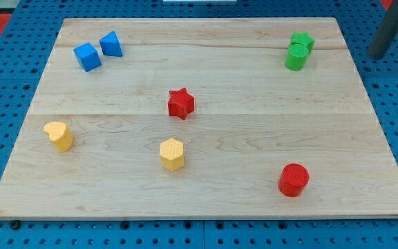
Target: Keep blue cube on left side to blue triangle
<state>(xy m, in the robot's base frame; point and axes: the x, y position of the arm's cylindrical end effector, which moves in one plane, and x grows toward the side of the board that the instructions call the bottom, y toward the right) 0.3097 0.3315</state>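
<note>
The blue cube (87,57) sits near the board's top left corner. The blue triangle (110,44) is right beside it, on its right and slightly higher; the two nearly touch. My tip (376,55) is the lower end of the dark rod at the view's top right, off the board's right edge and far from both blue blocks.
A red star (181,104) lies near the board's middle. A yellow heart (59,135) is at the left, a yellow hexagon (173,153) below centre, a red cylinder (294,180) at the bottom right. Two green blocks (298,51) sit together at the top right.
</note>
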